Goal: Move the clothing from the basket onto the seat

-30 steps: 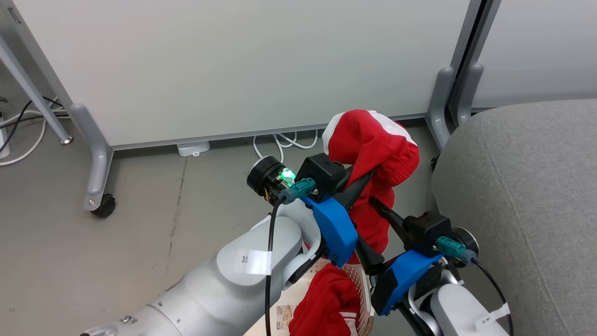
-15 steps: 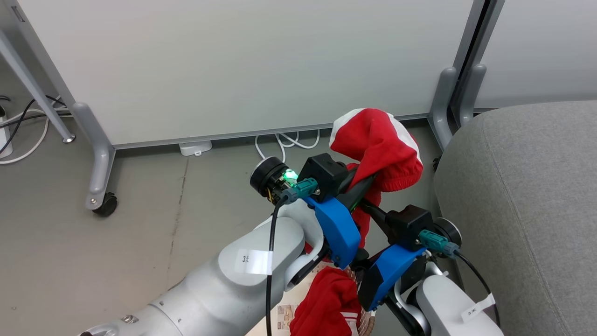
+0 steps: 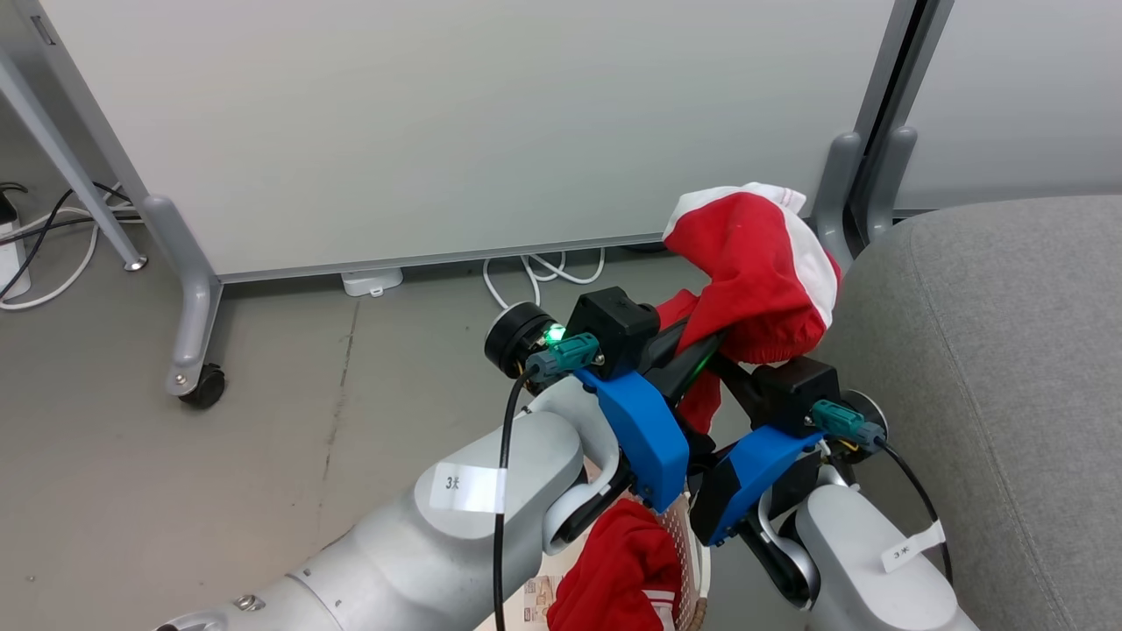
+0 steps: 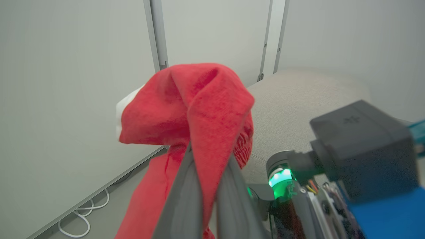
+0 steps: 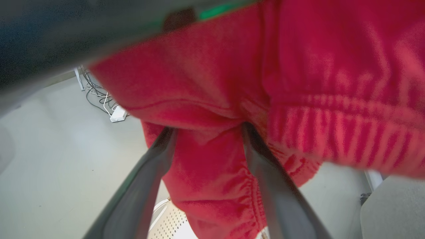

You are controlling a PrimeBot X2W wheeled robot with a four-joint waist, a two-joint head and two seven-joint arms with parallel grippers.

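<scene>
In the head view, my left pincer (image 3: 701, 355) is clamped on a red garment (image 3: 763, 280), held up above the floor just beside the grey seat (image 3: 990, 368). My right pincer (image 3: 732, 381) sits under the hanging cloth. The other red garment (image 3: 622, 574) lies in the basket (image 3: 694, 543) below my arms.

From my left wrist, the fingers (image 4: 186, 199) press together with the cloth draped over their tips.

From my right wrist, that pincer stands spread wide, with red fabric across the gap.
</scene>
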